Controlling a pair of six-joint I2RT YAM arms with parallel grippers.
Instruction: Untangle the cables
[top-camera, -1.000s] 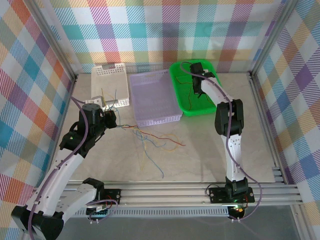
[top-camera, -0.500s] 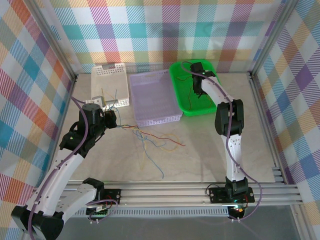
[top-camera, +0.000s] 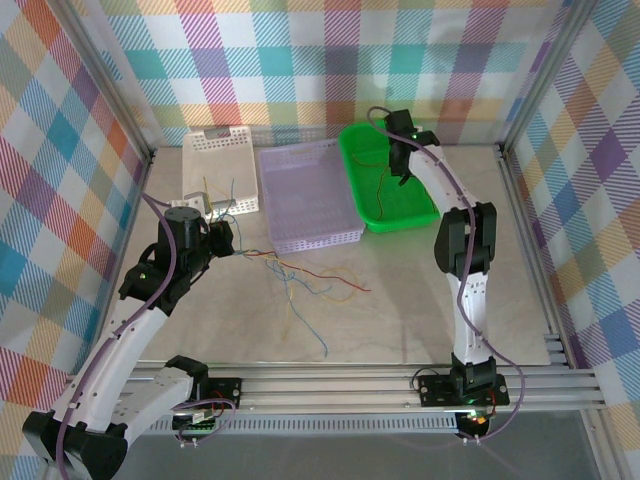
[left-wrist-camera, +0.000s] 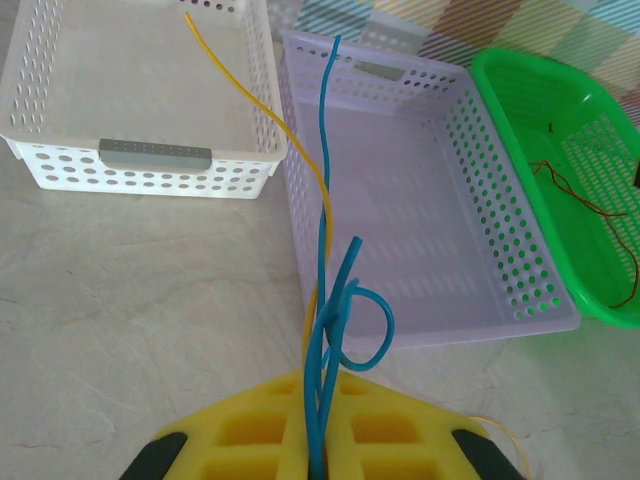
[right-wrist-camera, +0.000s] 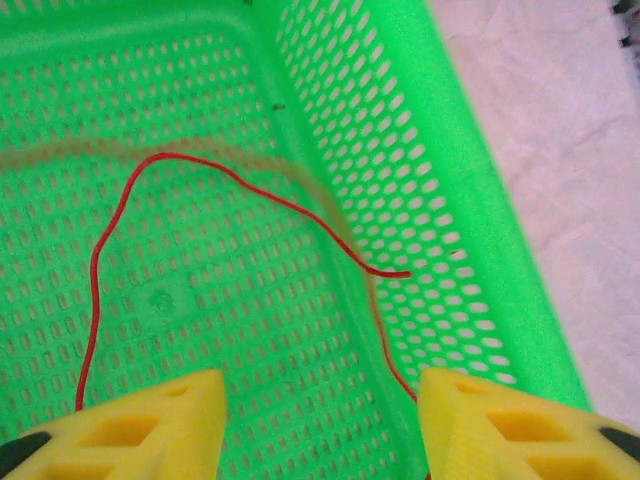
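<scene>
Broadly, we see a pale bench (top-camera: 400, 320) with three baskets in a row along its far side: a white basket (top-camera: 218, 165) on the left, a lilac basket (top-camera: 305, 195) in the middle and a green basket (top-camera: 360, 160) just beside it on the right. The right fingers (right-wrist-camera: 150, 425) hover over the green basket, spread apart and released, with nothing between them. A red cable (right-wrist-camera: 95, 270) lies curved on the basket floor beneath. The left fingers (left-wrist-camera: 290, 430) sit near the front left corner of the lilac basket, clenched on a blue cable (left-wrist-camera: 323, 240) that loops just beyond them, with a yellow cable (left-wrist-camera: 262, 105) rising out of the same grip. The other cables (top-camera: 300, 275), red, yellow and blue, lie tangled on the bench in front of the lilac basket.
</scene>
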